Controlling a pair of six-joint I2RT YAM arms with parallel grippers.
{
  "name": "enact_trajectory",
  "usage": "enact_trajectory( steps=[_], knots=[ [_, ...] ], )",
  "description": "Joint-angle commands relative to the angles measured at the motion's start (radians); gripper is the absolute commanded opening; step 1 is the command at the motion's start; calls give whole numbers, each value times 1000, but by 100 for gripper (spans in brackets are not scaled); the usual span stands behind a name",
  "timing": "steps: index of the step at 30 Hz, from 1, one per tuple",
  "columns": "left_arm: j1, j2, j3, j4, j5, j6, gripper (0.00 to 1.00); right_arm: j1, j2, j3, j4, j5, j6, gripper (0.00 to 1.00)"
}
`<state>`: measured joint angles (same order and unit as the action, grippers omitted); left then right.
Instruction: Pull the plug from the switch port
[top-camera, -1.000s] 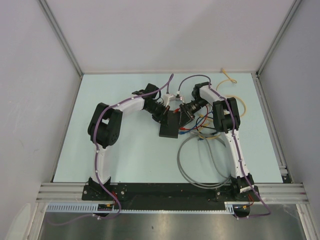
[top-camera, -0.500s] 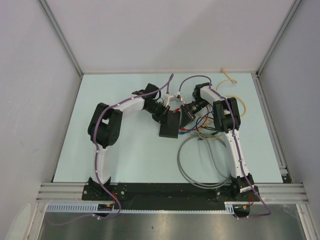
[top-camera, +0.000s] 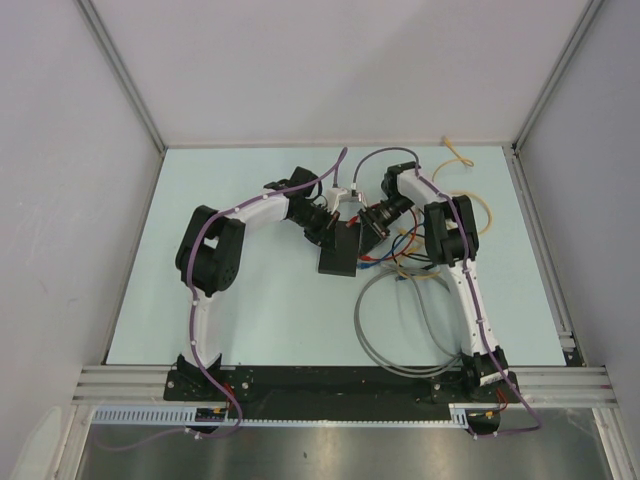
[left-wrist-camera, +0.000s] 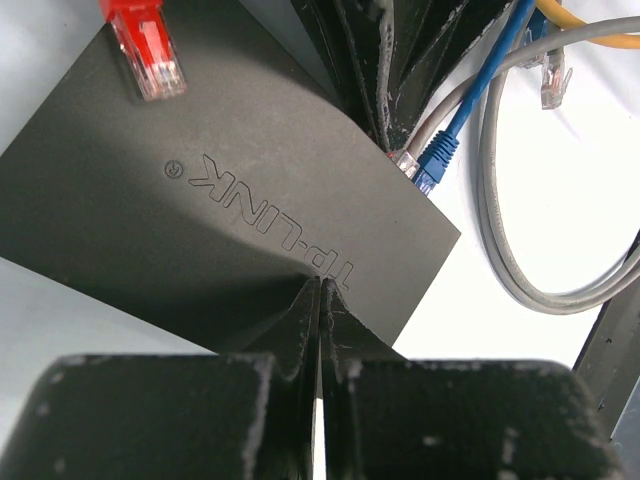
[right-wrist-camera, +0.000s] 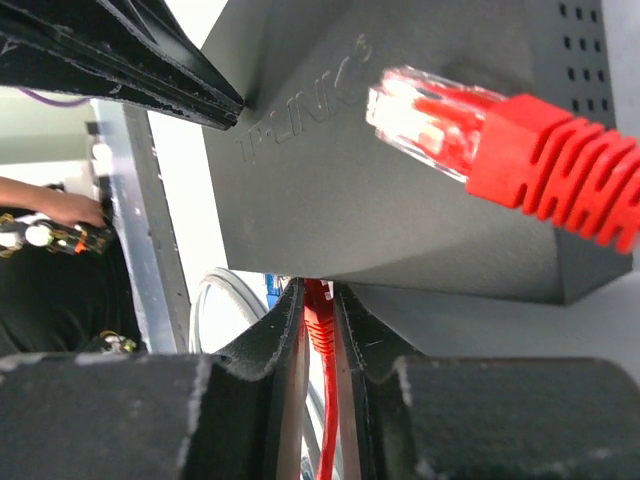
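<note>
1. Found the small flat matte-black rectangular switch (top-camera: 338, 255) lying flat on the pale table (top-camera: 250, 320), about midway between the left and right edges and somewhat nearer the far edge.
2. Noted the left gripper (left-wrist-camera: 320, 292) with fingers closed to a hairline slit and tips set against the switch's lid by one long edge. Saw nothing between them, so judged it to be pinning the box down rather than gripping it.
3. Noted the right gripper (right-wrist-camera: 320, 292) pinched narrow around the ribbed red plug (right-wrist-camera: 318, 325) at the socket edge. Could not tell whether that plug sat fully in its port.
4. Saw a spare red connector with a clear tip (right-wrist-camera: 450, 120) loose over the lid. Also saw a blue plug (left-wrist-camera: 437, 160) and a grey cable (left-wrist-camera: 520, 280) beside the same socket edge.
5. Judged the switch light and smooth-skinned, likely to slide or lift with the cable unless held down.
6. Judged the plug body stiff, its boot rubbery, its latch tab brittle and its cable limp. Reckoned it best taken on the boot just behind the connector, with the tab pressed, and drawn straight out along the port, never by the cable.
</note>
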<state>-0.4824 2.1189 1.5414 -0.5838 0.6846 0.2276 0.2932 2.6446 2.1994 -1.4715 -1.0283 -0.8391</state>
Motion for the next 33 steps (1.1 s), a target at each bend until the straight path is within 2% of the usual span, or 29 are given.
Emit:
enact_trajectory(
  steps=[1, 9, 24, 33],
  knots=[
    [-15, 84, -35, -74, -145, 56, 0, 3, 55, 57, -41, 195, -57, 0],
    [-15, 87, -33, -77, -143, 56, 0, -8, 2, -110, -41, 208, -94, 0],
    [-15, 87, -33, -79, -142, 59, 0, -45, -52, -104, -42, 231, -100, 0],
    [-16, 85, -30, -77, -143, 61, 0, -69, -67, -96, -41, 287, -29, 0]
  ],
)
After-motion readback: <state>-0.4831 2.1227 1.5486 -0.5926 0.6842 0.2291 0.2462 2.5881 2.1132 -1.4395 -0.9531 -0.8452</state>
